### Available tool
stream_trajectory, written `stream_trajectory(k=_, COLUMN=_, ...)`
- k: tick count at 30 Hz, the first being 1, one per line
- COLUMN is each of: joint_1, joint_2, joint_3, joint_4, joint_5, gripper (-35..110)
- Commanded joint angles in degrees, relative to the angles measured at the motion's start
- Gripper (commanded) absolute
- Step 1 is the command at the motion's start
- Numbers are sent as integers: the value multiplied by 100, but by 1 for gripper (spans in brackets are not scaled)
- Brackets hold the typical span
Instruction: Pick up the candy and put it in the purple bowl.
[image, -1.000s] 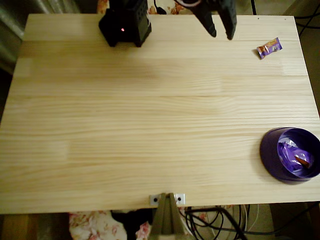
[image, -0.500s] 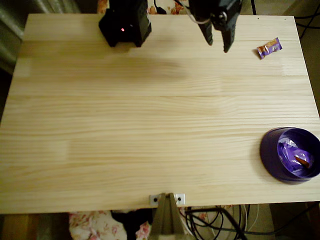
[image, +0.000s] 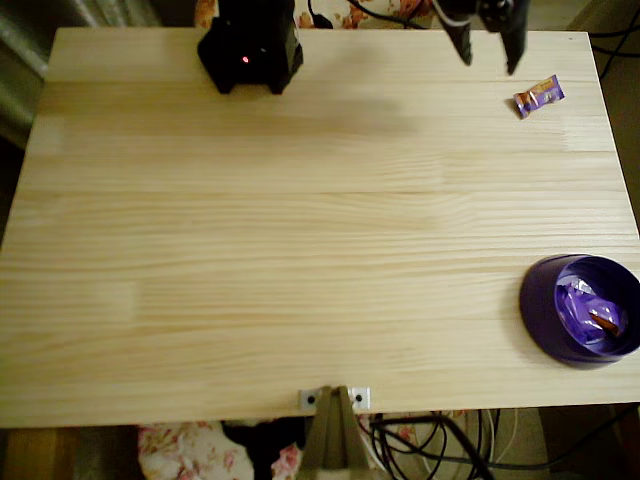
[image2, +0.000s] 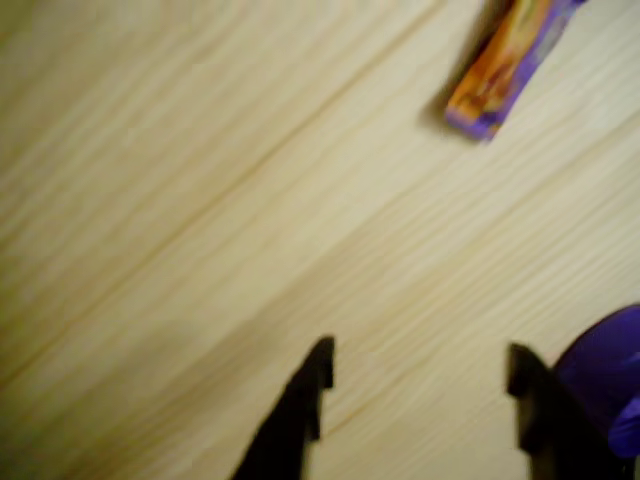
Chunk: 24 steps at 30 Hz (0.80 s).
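Overhead view: one gripper (image: 487, 52), fingers spread wide and empty, hangs at the table (image: 300, 250) top edge, left of the one candy (image: 539, 96). One bowl (image: 545, 305) at lower right holds a crumpled wrapper (image: 590, 310).

Wrist view: the candy (image2: 505, 65) lies beyond the parted fingertips (image2: 318, 365), untouched; the bowl (image2: 600, 360) edges in at the right.

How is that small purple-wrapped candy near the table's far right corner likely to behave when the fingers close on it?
The small shiny purple-and-orange wrapped candy looks light, so it may skid on the smooth wooden table if nudged. Its glossy wrapper could be slippery. It lies flat, so rolling seems unlikely.
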<state>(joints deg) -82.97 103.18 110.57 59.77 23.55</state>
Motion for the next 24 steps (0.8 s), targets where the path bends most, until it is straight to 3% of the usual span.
stream_trajectory(k=1, joint_1=-237, joint_2=-70, joint_3=-729, joint_4=-193, joint_5=378, gripper=48)
stream_trajectory(k=11, joint_1=-396, joint_2=-1292, joint_3=-1925, joint_4=18, joint_5=1696, gripper=73)
stream_trajectory(k=19, joint_1=-624, joint_2=-2514, joint_3=-3806, joint_4=1090, joint_5=2083, gripper=73)
stream_trajectory(k=24, joint_1=-826, joint_2=-2821, joint_3=-4025, joint_4=1081, joint_5=2338, gripper=66)
